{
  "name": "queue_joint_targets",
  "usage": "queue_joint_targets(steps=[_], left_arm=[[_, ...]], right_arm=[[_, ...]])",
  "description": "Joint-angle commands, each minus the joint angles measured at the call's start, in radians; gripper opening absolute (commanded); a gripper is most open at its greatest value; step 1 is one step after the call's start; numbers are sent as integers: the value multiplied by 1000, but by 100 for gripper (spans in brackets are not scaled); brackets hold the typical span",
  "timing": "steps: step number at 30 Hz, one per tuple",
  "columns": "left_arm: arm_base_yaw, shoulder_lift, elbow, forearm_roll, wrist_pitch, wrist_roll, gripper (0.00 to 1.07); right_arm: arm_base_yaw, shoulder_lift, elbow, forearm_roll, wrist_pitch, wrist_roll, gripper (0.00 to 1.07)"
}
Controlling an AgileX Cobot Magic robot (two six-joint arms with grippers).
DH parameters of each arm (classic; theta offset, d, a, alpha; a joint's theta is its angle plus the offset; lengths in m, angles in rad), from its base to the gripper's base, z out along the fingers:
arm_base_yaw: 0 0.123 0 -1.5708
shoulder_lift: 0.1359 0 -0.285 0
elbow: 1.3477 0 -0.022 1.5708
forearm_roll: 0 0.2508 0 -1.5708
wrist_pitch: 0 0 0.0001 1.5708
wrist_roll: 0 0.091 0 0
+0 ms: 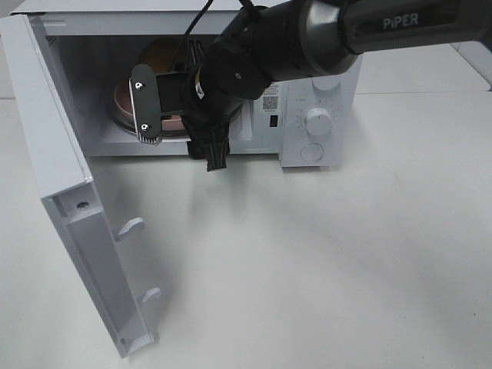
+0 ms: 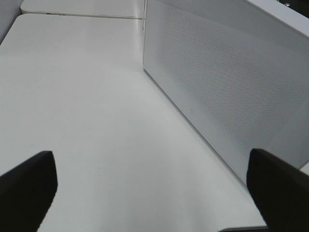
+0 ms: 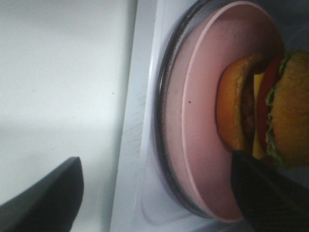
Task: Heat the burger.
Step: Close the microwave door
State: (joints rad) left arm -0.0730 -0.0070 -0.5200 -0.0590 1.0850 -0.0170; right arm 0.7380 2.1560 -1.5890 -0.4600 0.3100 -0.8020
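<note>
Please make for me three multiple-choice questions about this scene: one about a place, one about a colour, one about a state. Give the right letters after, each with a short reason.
1. Where does the burger lie?
A. in a paper bag
B. on the plate inside the microwave
C. on a wooden board

2. What colour is the plate?
A. blue
B. green
C. pink

3. How does the microwave's door stand?
A. swung wide open
B. fully shut
C. removed

Answers:
1 B: the right wrist view shows the burger resting on the plate, which sits on the glass turntable.
2 C: the plate's rim and face are pale pink.
3 A: in the high view the door swings out toward the camera and the cavity is exposed.
</note>
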Motion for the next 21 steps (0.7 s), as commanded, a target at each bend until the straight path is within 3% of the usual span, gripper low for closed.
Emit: queue_joint_targets(steps=[1, 14, 21], left_arm=[[-3, -17, 3, 3, -13, -5, 100], [-3, -17, 3, 3, -13, -5, 100], [-3, -17, 3, 3, -13, -5, 100]], right_arm=[[1, -39, 36, -9, -14, 25, 78], [1, -235, 233, -8, -13, 179, 76], [1, -366, 346, -1, 1, 399, 76]])
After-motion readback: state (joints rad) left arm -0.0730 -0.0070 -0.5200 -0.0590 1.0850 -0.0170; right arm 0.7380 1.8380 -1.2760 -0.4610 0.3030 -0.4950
